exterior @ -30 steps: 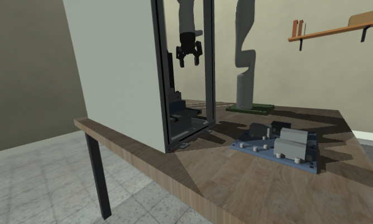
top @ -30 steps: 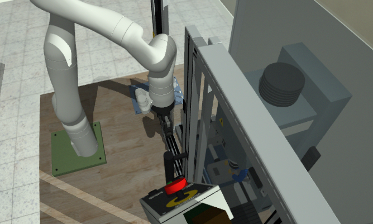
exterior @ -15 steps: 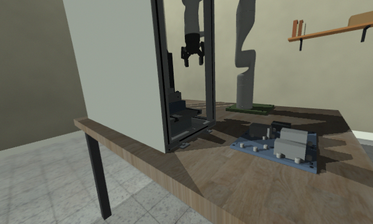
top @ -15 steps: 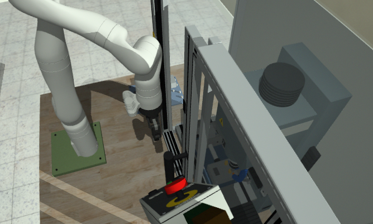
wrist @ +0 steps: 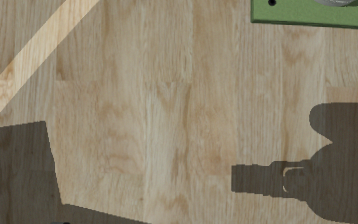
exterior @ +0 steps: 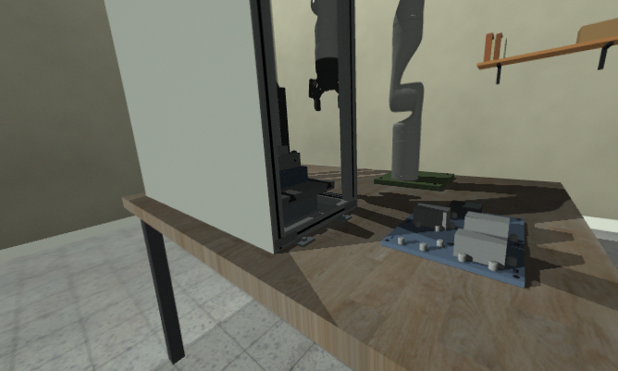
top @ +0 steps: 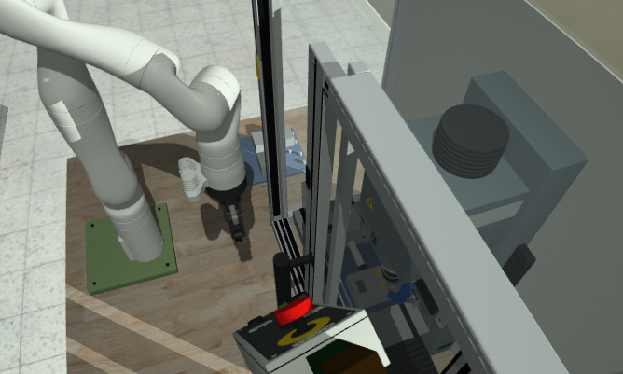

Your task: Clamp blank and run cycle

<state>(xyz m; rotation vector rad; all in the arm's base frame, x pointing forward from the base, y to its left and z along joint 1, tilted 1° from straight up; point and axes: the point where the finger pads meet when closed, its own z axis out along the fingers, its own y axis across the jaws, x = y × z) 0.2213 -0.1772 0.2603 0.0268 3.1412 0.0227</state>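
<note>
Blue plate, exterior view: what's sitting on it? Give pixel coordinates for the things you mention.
On the blue plate (exterior: 418, 250): two light grey blocks (exterior: 487, 225) (exterior: 480, 248), darker blocks (exterior: 431, 216) (exterior: 466, 209) behind, and short pale pegs (exterior: 423, 247). The plate under the blocks is covered; the rearmost dark block is partly hidden.

From my top view, the robot base (top: 100, 269) (exterior: 446, 182) (wrist: 280, 15) stands left of the guard (top: 401, 138) (exterior: 199, 123). I see the plate (top: 254, 168) (exterior: 416, 247) outside the guard.

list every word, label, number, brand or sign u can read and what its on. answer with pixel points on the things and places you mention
No word, number or brand can be read.
Control column's panel (top: 358, 323): small pale lettering by the red mushroom button (top: 293, 311) and on its yellow ring (top: 285, 341), too small to read.
Machine: yellow sign (top: 369, 203), its dark mark too small to make out.
</note>
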